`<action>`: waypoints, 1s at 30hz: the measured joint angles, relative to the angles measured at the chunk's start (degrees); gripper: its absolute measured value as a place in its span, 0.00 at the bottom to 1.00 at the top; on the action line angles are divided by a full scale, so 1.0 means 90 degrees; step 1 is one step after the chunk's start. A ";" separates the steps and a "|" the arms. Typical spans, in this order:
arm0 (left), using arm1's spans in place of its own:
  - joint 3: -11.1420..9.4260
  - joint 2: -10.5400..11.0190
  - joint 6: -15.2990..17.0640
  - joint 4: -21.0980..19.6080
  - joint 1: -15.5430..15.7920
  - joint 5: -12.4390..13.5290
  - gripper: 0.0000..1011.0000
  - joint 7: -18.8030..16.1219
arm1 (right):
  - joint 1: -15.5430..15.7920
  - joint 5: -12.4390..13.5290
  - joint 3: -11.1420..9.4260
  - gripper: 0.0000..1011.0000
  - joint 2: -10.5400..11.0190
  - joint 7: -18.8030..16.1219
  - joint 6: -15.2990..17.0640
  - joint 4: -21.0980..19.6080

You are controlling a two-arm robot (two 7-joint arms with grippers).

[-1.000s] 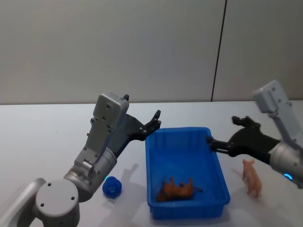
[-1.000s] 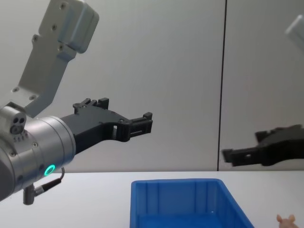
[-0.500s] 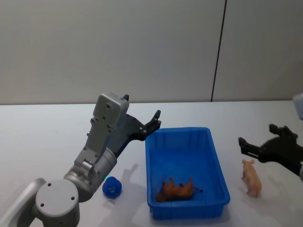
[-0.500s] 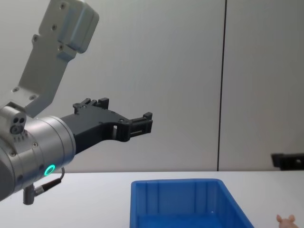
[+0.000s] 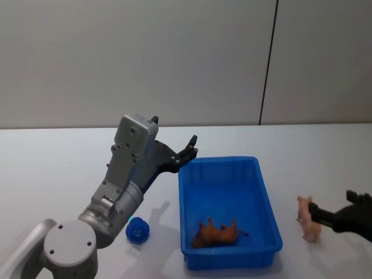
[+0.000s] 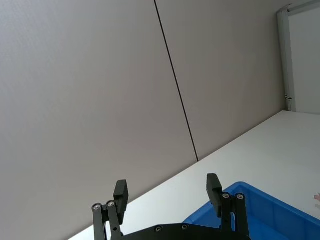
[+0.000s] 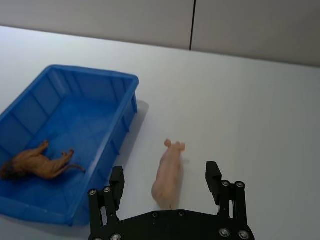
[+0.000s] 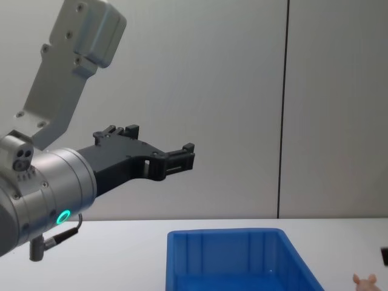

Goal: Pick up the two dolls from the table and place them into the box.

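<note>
A pale pink doll with little ears stands on the white table just right of the blue box. In the right wrist view the pink doll lies below, framed between the spread fingers of my right gripper, apart from both. From the head view my right gripper is open and low beside the pink doll. A dark blue rounded doll sits on the table left of the box. My left gripper hangs open and empty above the box's far left corner.
A brown animal toy lies inside the box near its front wall, also in the right wrist view. Grey wall panels stand behind the table. Bare tabletop stretches far left and behind the box.
My right gripper has moved from beside the box's right rim out to the right and down, ending beside the pink doll. The left arm and both dolls have not moved.
</note>
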State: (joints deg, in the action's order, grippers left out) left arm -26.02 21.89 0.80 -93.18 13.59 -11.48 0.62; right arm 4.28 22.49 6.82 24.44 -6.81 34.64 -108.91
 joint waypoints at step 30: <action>0.0000 0.0000 0.0000 0.0000 0.0000 0.0000 0.99 0.0000 | -0.0407 -0.0470 0.0311 0.99 -0.0437 0.0092 0.0559 0.1002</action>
State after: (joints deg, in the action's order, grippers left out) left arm -26.03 21.89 0.80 -93.18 13.59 -11.48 0.63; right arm 0.62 18.26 9.62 20.51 -5.98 39.68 -99.90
